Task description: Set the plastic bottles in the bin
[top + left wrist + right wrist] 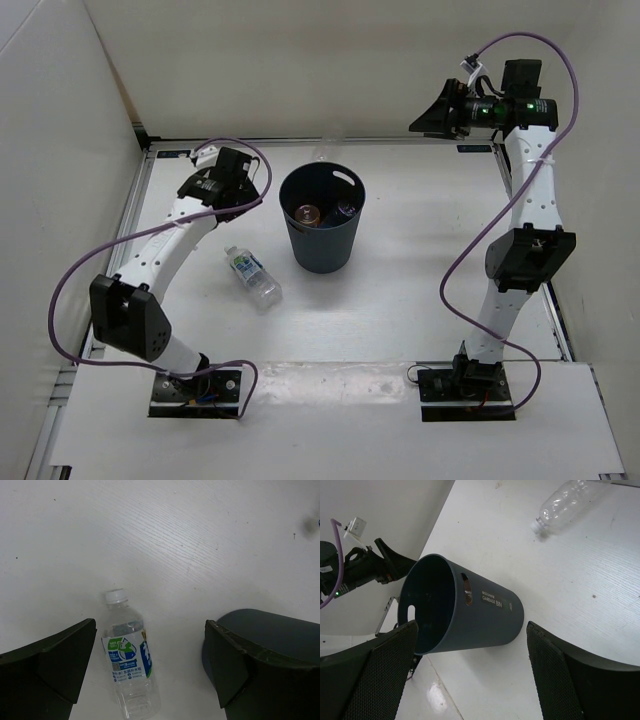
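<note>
The dark blue-grey bin point(322, 240) stands upright mid-table. Inside it I see an orange bottle point(306, 213) and another with blue on it point(345, 210); more cannot be made out. A clear bottle with a white-and-green label point(252, 276) lies on the table left of the bin, white cap pointing away from the arms. My left gripper point(243, 190) is open and empty, hovering behind that bottle point(129, 665), which shows between its fingers, with the bin point(272, 630) at the right. My right gripper point(435, 115) is open and empty, raised at the back right, looking at the bin point(470, 612) and another clear bottle, unlabelled, behind it.
White walls enclose the table on the left, back and right. The left arm's wrist point(360, 567) shows behind the bin in the right wrist view. A metal rail runs along the table's left edge point(135, 215).
</note>
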Robot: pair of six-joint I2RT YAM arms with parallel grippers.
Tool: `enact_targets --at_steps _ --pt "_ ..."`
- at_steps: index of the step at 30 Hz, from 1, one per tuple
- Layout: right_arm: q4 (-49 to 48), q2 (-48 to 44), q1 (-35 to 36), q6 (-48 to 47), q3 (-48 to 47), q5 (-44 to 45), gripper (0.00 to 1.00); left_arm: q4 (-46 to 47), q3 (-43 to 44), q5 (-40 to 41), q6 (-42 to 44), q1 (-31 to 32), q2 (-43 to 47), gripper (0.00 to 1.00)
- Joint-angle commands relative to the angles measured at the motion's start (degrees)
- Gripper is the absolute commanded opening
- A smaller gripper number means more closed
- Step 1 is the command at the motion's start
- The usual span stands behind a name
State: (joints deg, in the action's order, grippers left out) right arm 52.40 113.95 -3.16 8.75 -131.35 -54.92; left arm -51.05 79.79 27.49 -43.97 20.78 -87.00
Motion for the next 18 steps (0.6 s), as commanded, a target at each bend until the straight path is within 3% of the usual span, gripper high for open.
enact_targets --at_steps 1,10,18 --pt "-1.25 -0.57 -0.27 -0.32 -0.05 -1.51 0.9 -0.46 2.21 -0.59 0.02 -0.21 -0.19 1.0" --pt "-1.34 1.0 -1.15 1.08 0.04 -0.37 0.9 -0.37 5.64 -1.03 5.64 -1.53 -3.17 1.0" --pt "-3.27 5.58 -2.29 11.1 5.3 3.58 0.9 0.68 9.51 -1.38 8.54 -3.28 -6.16 1.0"
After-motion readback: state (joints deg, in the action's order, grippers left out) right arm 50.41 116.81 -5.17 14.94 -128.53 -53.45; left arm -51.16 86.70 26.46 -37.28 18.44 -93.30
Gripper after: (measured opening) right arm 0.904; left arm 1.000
